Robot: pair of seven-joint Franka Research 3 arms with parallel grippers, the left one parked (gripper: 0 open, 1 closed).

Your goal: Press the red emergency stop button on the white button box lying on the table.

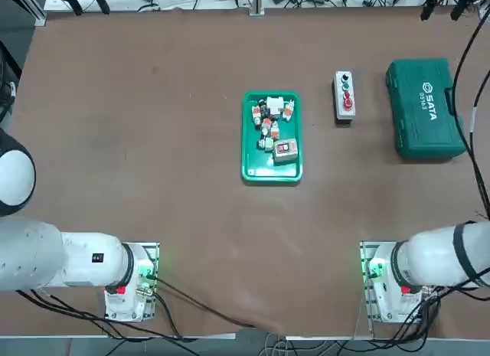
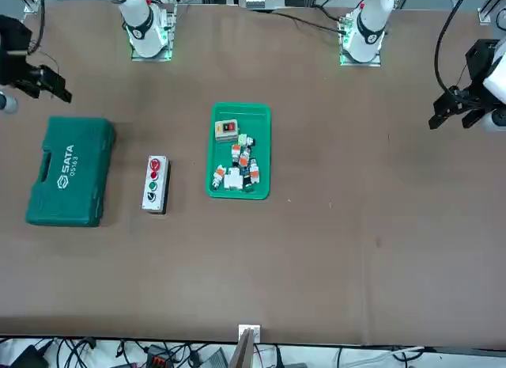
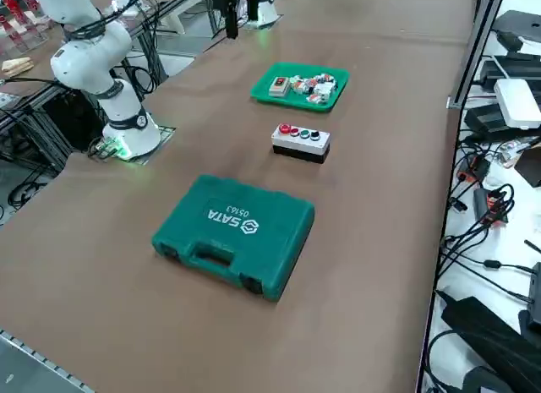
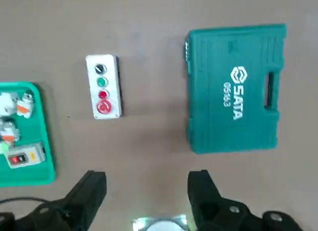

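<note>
While the right gripper [image 4: 146, 191] hangs wide open and empty | white button box [image 4: 103, 86] on table [image 4: 149, 141] at eleven o'clock, well apart | long axis runs away | red emergency stop button [image 4: 103, 107] at near end

Button box [image 1: 344, 98] between tray [image 1: 249, 134] and tool case [image 1: 425, 108] on table [image 1: 153, 180].
Stop button [image 1: 347, 104] at box's robot-side end; small parts in tray; right gripper [image 4: 147, 191] high above, apart.

White rounded arm links [image 3: 84, 59], black cables along them, green-lit base [image 1: 383, 275]; black right gripper [image 4: 146, 196] fingers.
</note>
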